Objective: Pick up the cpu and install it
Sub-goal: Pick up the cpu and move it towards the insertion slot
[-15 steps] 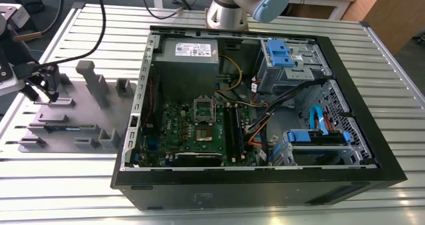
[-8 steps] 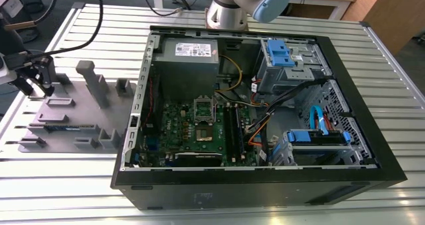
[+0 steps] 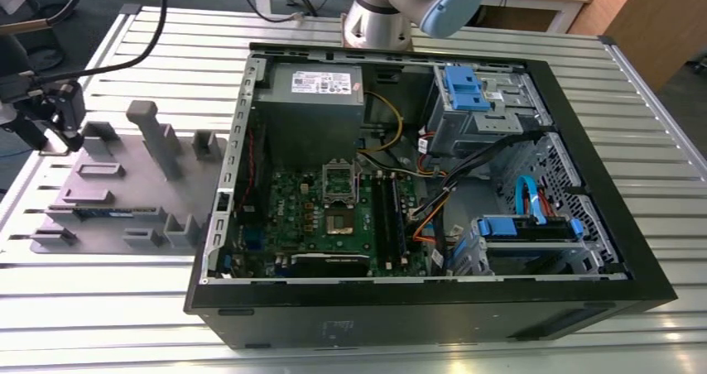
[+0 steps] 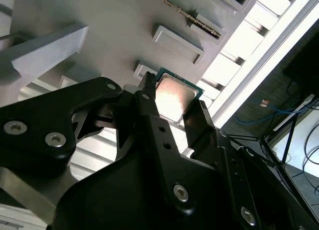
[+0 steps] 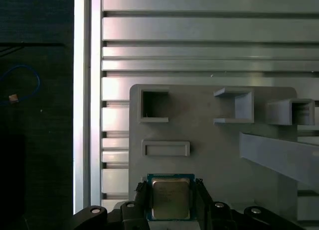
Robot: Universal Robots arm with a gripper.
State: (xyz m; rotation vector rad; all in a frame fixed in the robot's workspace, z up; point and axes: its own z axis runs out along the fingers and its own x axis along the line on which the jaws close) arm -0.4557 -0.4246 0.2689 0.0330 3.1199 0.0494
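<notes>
First wrist view: gripper (image 5: 171, 187) clamped on cpu (image 5: 170, 202), fingers (image 5: 143, 195) against two opposite edges, chip flat and centred between them, over tray (image 5: 209, 155). Exterior view: socket (image 3: 339, 184) sits well apart, toward the exterior view's right, inside case (image 3: 442, 308).

One edge of the cpu (image 5: 170, 197) behind the hand (image 5: 170, 186), the hand's own body partly off-frame.

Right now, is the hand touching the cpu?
Touching. In the first wrist view the hand has a finger flush against each side edge of the cpu, no gap showing; the second wrist view agrees.
</notes>
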